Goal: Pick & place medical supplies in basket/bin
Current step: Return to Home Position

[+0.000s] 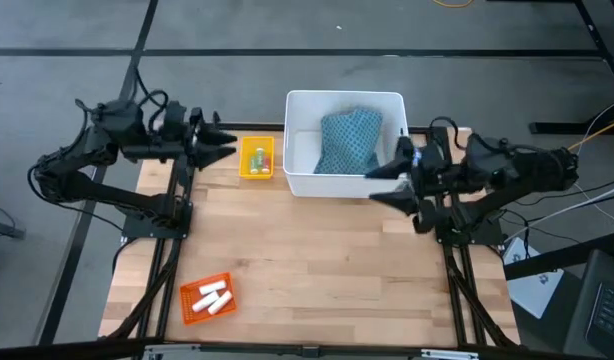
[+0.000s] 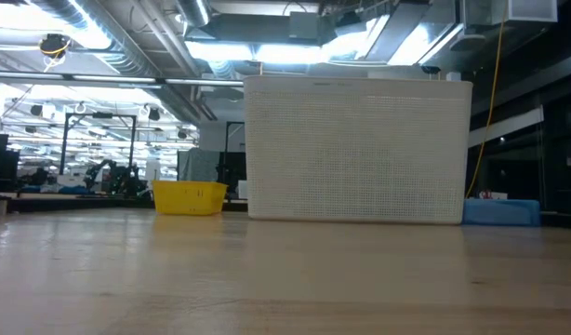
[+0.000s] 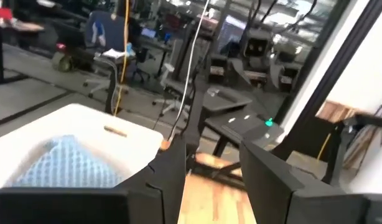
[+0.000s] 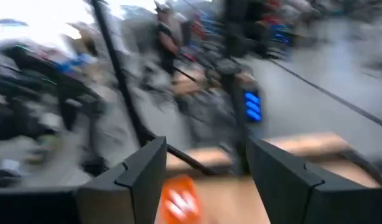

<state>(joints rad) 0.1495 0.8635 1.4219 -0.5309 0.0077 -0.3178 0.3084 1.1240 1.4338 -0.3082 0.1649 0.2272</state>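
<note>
The large white bin (image 1: 297, 140) stands at the table's far middle, with the teal patterned pouch (image 1: 349, 140) lying inside it. Left of it, the small yellow tray (image 1: 256, 157) holds a tiny pale green piece (image 1: 256, 155). At the near left, the orange tray (image 1: 192, 305) holds white rolls (image 1: 215, 297). My left gripper (image 1: 230, 146) hovers open just left of the yellow tray, pointing level toward it. My right gripper (image 1: 375, 186) hovers open by the bin's near right corner, pointing toward the table's left. Both are raised and hold nothing.
A blue box (image 2: 501, 212) sits at table level to the right of the bin (image 2: 360, 149) in the low view. Bare wood (image 1: 317, 260) spreads across the table's middle and near right. The arms' stands flank the table's left and right edges.
</note>
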